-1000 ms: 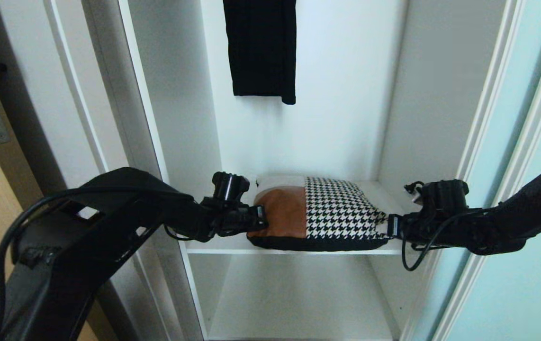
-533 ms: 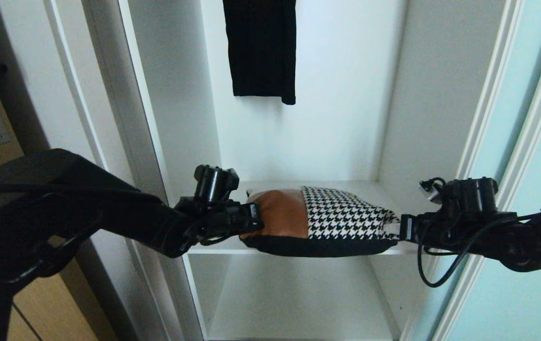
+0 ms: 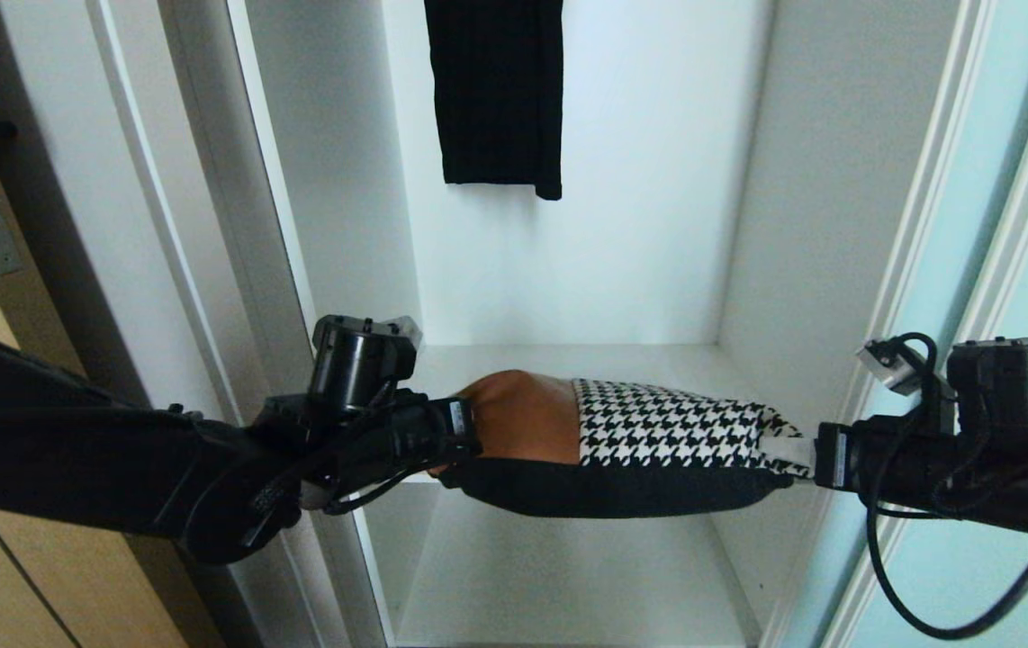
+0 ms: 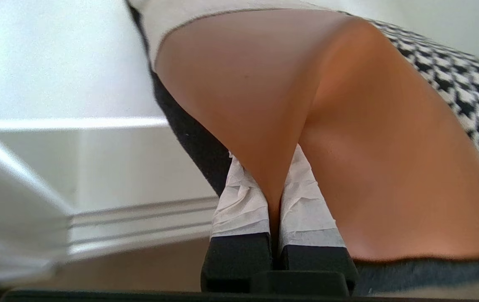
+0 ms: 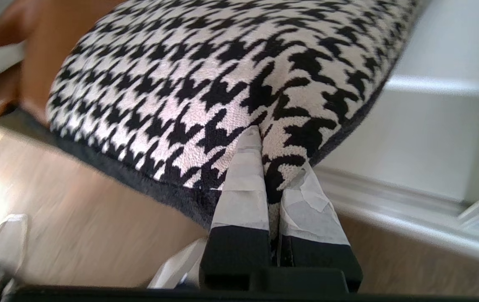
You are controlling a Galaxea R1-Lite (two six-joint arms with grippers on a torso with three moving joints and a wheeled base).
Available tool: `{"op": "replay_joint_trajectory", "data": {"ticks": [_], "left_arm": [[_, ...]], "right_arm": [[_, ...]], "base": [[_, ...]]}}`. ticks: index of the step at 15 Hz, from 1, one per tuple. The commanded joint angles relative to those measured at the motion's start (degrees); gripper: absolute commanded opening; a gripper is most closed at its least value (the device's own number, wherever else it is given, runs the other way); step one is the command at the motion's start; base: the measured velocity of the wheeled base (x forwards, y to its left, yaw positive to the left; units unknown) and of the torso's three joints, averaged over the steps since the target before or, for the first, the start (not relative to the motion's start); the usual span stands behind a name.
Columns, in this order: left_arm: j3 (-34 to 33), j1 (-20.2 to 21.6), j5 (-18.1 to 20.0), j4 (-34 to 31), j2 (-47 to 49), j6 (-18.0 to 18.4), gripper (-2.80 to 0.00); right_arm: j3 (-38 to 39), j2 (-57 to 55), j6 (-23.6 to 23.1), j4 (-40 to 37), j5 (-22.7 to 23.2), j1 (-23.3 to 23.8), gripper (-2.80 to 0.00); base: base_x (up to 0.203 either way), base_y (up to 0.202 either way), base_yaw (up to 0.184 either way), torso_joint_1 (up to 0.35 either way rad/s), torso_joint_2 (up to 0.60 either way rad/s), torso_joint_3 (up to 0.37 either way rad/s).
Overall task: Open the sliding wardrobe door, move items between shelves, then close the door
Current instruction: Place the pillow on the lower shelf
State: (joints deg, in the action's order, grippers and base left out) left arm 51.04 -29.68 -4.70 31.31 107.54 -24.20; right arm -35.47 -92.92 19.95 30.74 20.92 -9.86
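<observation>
**Cushion held at both ends before the open wardrobe**

While both grippers pinch it, the patchwork cushion [image 3: 622, 441] hangs just in front of the white shelf [image 3: 568, 360], above the lower shelf [image 3: 568, 576]. Left gripper [image 3: 460, 432] is clamped on the tan end, right gripper [image 3: 816, 454] on the houndstooth corner. A black garment [image 3: 496, 90] hangs at the far wall. Right of the opening stands the aqua sliding door [image 3: 1000, 360].
</observation>
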Motion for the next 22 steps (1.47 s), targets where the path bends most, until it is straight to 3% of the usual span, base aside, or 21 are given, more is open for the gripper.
{"op": "replay_joint_trajectory", "data": {"ticks": [1,7,10,15,22], "left_arm": [[-1.9,-2.0,-2.4,-0.3,-3.6,-0.1,-2.8],[-10.4,-8.7,-4.5,-1.5,-15.4,-1.4,-2.8],[-14.2,-9.6,-5.5,-0.9,-15.8,-3.5,-2.8],[-14.2,-9.5,-5.6,-0.7,-14.6,-4.8,-2.8],[-12.6,-9.6,-5.8,-0.8,-15.8,-4.7,-2.8]], "right_arm": [[2.6,6.7,0.5,-1.0,0.1,-2.6,-2.8],[4.6,20.4,1.0,-15.7,0.1,-5.6,-2.8],[7.9,21.2,3.0,-16.4,0.1,-5.7,-2.8],[8.7,21.1,3.8,-16.2,1.1,-5.7,-2.8],[8.3,24.3,5.0,-16.5,1.2,-5.7,-2.8]], "base": [[0.0,0.0,0.0,0.0,0.0,0.0],[0.0,0.0,0.0,0.0,0.0,0.0],[0.0,0.0,0.0,0.0,0.0,0.0],[0.0,0.0,0.0,0.0,0.0,0.0],[-0.185,0.0,-0.001,0.002,0.0,0.003]]}}
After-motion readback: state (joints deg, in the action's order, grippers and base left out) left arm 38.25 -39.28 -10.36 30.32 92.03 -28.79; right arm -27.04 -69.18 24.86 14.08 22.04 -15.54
